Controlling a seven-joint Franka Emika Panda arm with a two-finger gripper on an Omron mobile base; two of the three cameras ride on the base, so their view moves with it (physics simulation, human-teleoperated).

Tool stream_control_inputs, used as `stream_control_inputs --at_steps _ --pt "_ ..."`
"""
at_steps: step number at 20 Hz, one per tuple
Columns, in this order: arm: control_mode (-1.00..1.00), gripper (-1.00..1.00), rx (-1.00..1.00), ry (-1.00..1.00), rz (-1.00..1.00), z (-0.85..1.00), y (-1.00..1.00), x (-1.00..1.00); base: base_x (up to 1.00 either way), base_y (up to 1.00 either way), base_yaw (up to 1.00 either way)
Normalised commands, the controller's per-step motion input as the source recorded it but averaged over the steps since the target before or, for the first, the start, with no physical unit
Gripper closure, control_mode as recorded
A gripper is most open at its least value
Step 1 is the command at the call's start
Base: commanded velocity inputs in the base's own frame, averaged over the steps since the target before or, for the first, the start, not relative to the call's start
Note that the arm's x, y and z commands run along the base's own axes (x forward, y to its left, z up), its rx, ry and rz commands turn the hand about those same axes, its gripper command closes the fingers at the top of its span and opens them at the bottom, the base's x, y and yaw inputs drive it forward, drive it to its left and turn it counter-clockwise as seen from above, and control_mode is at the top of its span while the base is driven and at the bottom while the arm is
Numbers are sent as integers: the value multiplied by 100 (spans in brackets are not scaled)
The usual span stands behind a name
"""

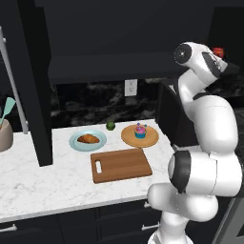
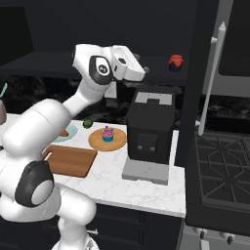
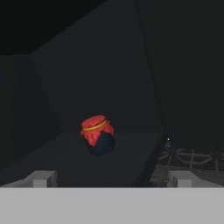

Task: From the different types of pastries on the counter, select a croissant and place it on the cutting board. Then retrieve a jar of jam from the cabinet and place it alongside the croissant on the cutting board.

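Observation:
The jar of jam (image 3: pixel 97 134), dark-bodied with a red cloth top, stands on the black cabinet shelf (image 3: pixel 127 157) ahead of my gripper (image 3: pixel 111 179). The gripper is open, its fingertips (image 3: pixel 41 179) spread wide and well short of the jar. In the right base view the gripper (image 2: pixel 145 70) is raised at shelf height, left of the jar (image 2: pixel 176 62). The croissant (image 1: pixel 88 139) lies on a light-blue plate (image 1: pixel 76 143) on the counter (image 1: pixel 43 176). The cutting board (image 1: pixel 121 164) in front of it is bare. The cupcake (image 1: pixel 139 131) sits on a round wooden plate (image 1: pixel 151 138).
A green fruit (image 1: pixel 110 126) lies between the two plates. A black coffee machine (image 2: pixel 149 132) stands on the counter under the shelf, right of the board. A stove (image 2: pixel 219 166) is further right. A utensil crock (image 1: pixel 4 136) stands at the far left.

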Motion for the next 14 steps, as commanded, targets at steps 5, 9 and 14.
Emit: stream_control_inputs --at_steps 5,9,14 --pt "-100 -100 8 8 13 3 -38 0 0 0 0" --pt "-100 -100 0 0 18 1 -20 0 0 0 0" --pt "-100 -100 -1 0 21 0 -10 0 0 0 0"
